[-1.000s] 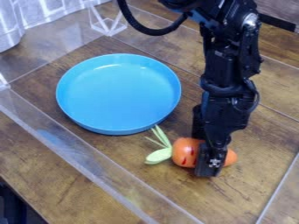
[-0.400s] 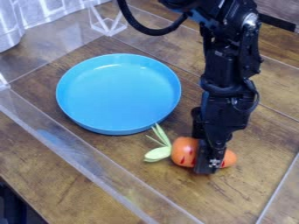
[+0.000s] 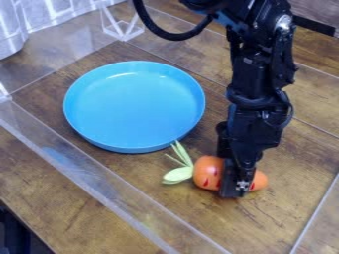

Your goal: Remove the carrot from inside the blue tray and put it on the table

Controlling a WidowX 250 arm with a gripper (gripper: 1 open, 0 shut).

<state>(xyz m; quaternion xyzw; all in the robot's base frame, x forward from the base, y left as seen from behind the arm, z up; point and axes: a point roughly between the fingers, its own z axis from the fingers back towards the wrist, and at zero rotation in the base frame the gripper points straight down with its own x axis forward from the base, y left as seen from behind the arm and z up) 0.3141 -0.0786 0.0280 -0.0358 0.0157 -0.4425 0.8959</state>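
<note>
The carrot (image 3: 208, 175) lies on the table (image 3: 79, 193) just right of and in front of the blue tray (image 3: 133, 104), outside its rim. Its pale leaves (image 3: 177, 171) point left toward the tray. The tray holds nothing. My gripper (image 3: 236, 183) points straight down onto the carrot's right half and is shut on it, with orange showing on both sides of the black fingers. The carrot's middle is hidden behind the fingers.
The black arm (image 3: 259, 69) rises from the gripper toward the top right. Clear plastic panels fence in the wood, with one running along the left front. A clear corner bracket stands at the back left.
The jaws have closed in on the carrot, which stays where it lay. The arm has not moved.
</note>
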